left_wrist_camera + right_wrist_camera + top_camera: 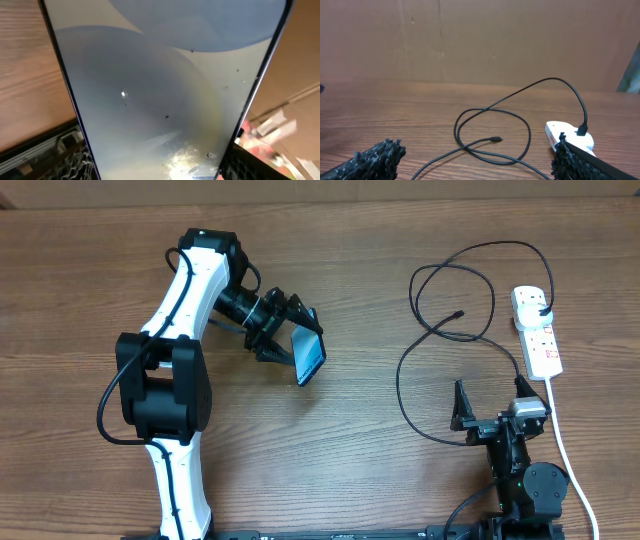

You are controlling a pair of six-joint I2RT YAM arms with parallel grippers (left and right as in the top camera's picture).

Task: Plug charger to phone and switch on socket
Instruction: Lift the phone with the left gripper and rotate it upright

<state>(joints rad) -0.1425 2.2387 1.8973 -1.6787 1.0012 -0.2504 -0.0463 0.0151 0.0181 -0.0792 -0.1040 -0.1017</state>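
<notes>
The phone [311, 358], its light blue screen showing, is lifted off the table left of centre and tilted. My left gripper [293, 335] is shut on the phone across its width. In the left wrist view the phone screen [165, 85] fills the frame, with a black finger [75, 160] against each long edge. The charger [447, 283] lies in black loops on the right. Its small connector [459, 313] lies free on the wood, and its plug [543, 310] sits in the white socket [537, 338]. My right gripper [490, 395] stands open near the front edge, facing the connector [496, 139] and the socket [565, 132].
The socket's thick white cord [565, 450] runs down the right side past the right arm's base. A brown cardboard wall [480, 40] stands behind the table. The cable loop [490, 132] lies between my right gripper and that wall.
</notes>
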